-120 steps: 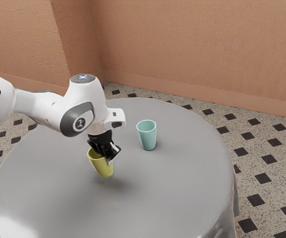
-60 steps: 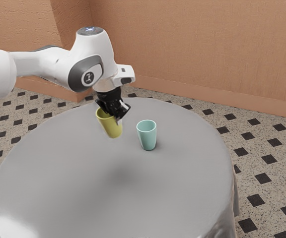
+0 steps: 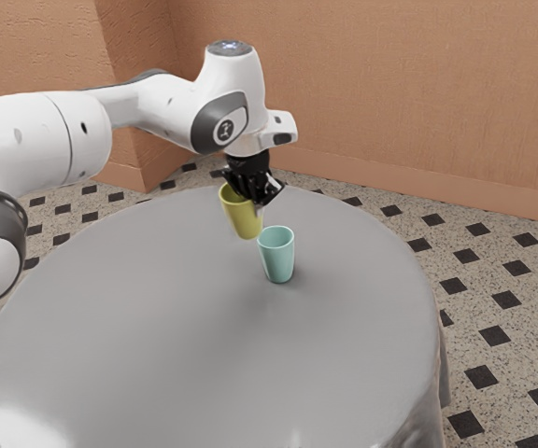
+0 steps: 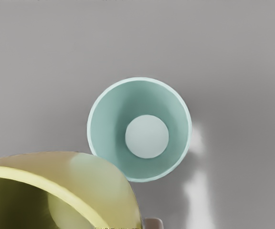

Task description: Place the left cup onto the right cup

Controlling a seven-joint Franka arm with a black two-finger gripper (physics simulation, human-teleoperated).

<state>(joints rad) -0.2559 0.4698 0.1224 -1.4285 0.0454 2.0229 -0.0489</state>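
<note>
Exterior view, left to right: white arm (image 3: 157,107) comes in from the exterior view's left, high over the bench (image 3: 204,355). Hand (image 3: 255,191) is clenched on the yellow cup (image 3: 241,213), gripping it at the rim, fingers (image 3: 261,189) pinching the wall. Yellow cup is off the bench, in the air, tilted, mouth leaning toward the arm side. Teal cup (image 3: 276,254) stands upright on the bench, just below and to the exterior view's right of the yellow one; they look apart, not touching.

Wrist view: teal cup (image 4: 140,129) seen mouth-up, open and empty, with the yellow cup (image 4: 56,191) close under the hand, overlapping its edge but not centred over it.

Judgement: carry step, alignment not finished.

Risks:
- Lowering now with this offset would likely land the yellow base on the teal rim and tip or shove the teal cup.
- The tilt means the base may not seat flat; the yellow cup could roll off on release.
- A rim-only grip could let the cup swing or slip.
- Releasing too high could bounce it off.
</note>
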